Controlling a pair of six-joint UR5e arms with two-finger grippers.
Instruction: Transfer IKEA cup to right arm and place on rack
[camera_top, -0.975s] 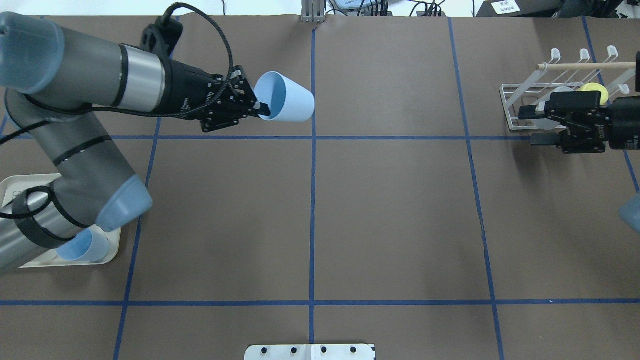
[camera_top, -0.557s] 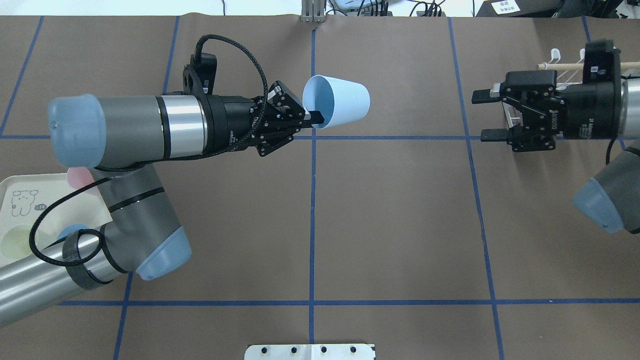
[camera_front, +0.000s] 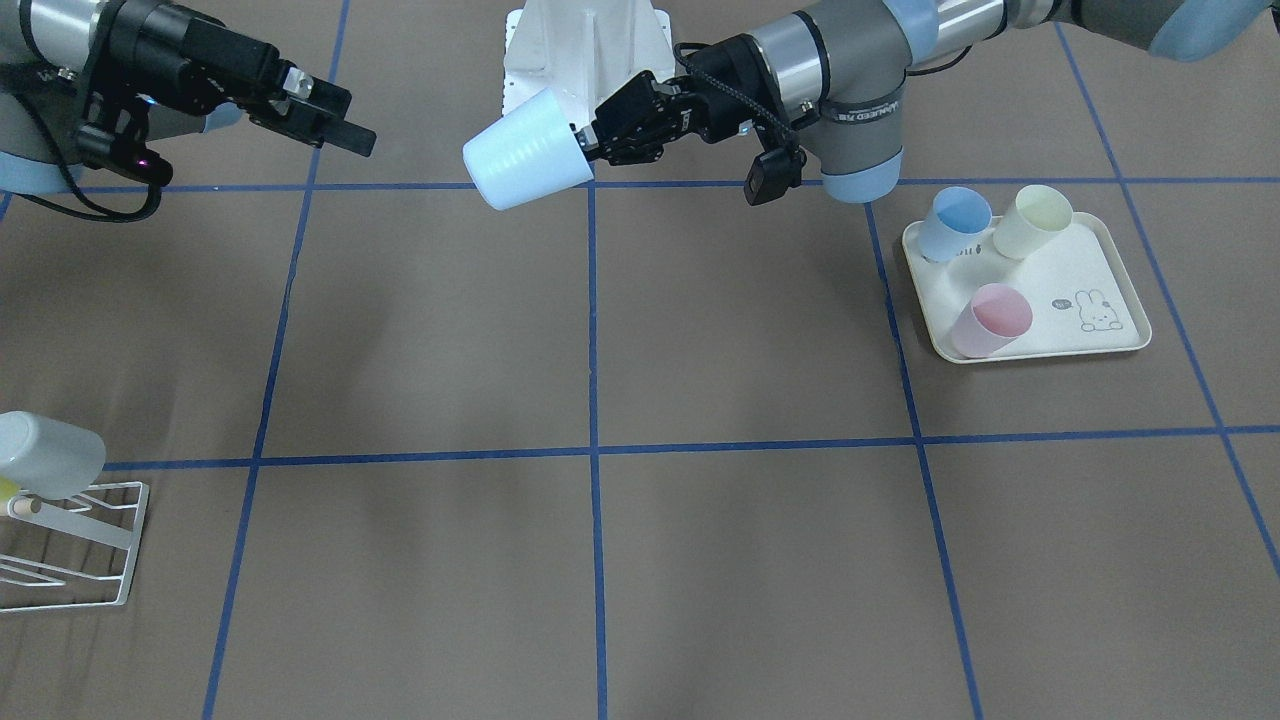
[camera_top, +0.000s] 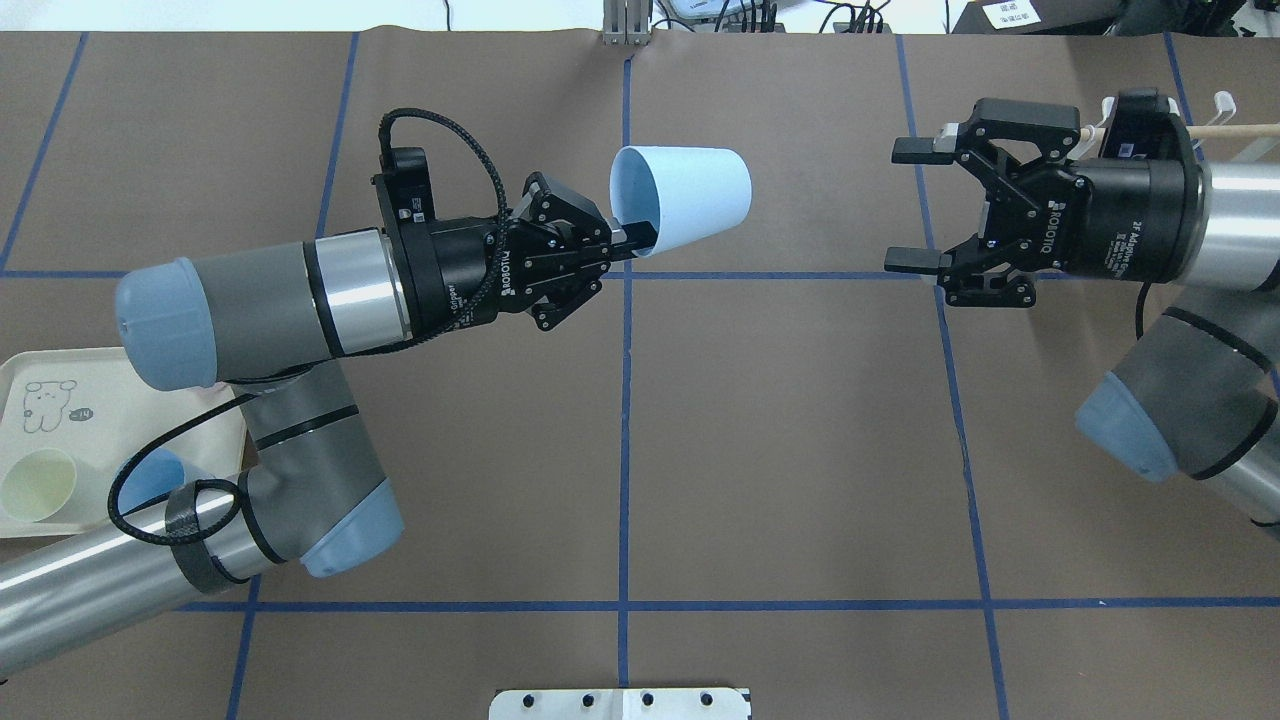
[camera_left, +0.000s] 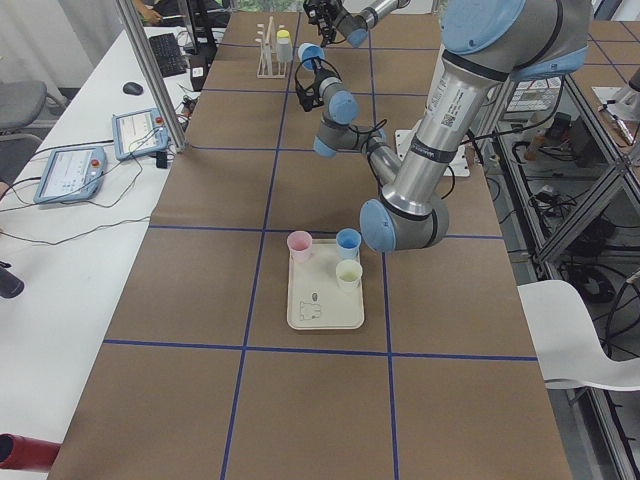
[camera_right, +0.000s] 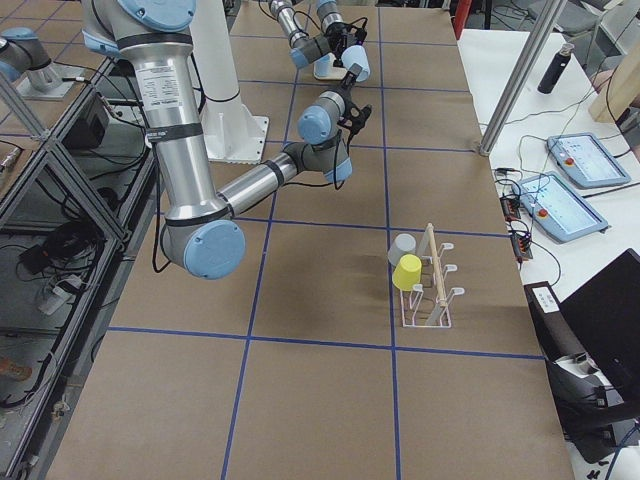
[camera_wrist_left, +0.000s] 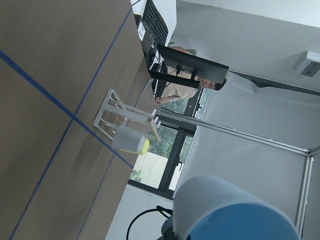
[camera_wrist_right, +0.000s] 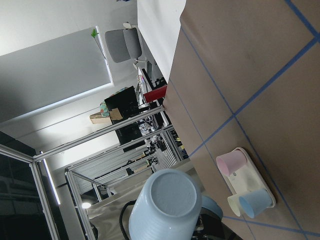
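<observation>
- Left claw (camera_top: 638, 233), pinching the blue cup (camera_top: 690, 195) by its rim, has brought it over the middle of the tabletop (camera_top: 800, 450).
- Right claw (camera_top: 912, 207) has left the rack (camera_right: 432, 295) and is spread wide at the cup's three o'clock; handover looks near.

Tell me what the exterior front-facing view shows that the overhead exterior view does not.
Only front-facing: the pink cup on the tray, and the base of the rack, a pale cup on it. Only overhead: the mouth of the held light blue cup, with one finger inside. Both: the left gripper holding that cup, and the right gripper open, apart from it.
</observation>
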